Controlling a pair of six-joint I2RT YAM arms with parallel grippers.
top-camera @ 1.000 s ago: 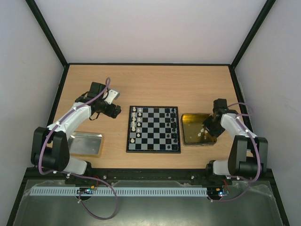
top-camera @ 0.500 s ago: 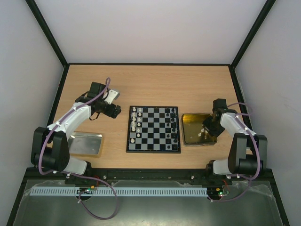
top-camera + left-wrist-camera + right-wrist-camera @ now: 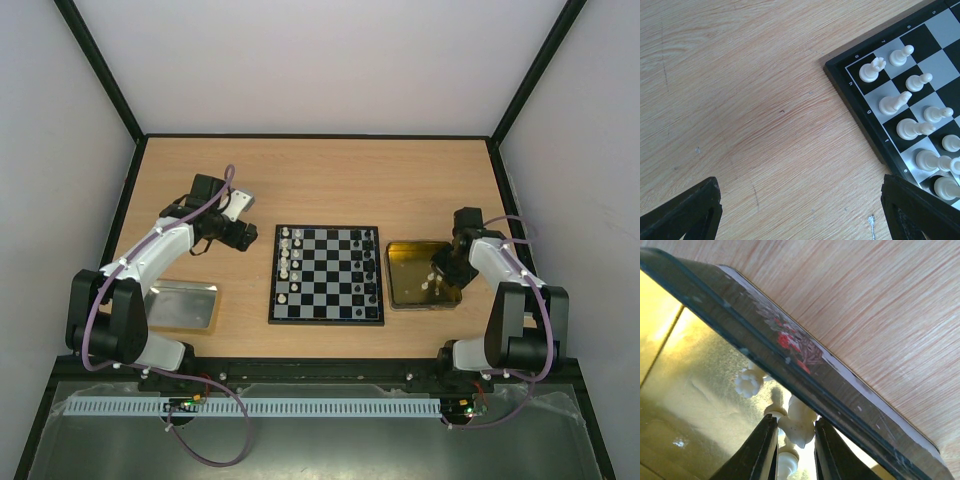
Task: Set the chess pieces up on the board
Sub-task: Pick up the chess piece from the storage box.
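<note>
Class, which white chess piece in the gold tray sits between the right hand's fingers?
The white piece lying against the tray wall, flanked by both fingers of the right hand. The round-topped piece up-left lies clear of them.

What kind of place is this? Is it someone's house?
Probably a robot lab booth, not a house: left arm and right arm bolted to a wooden table, plain walls around, right fingers gripping a white chess piece.
</note>
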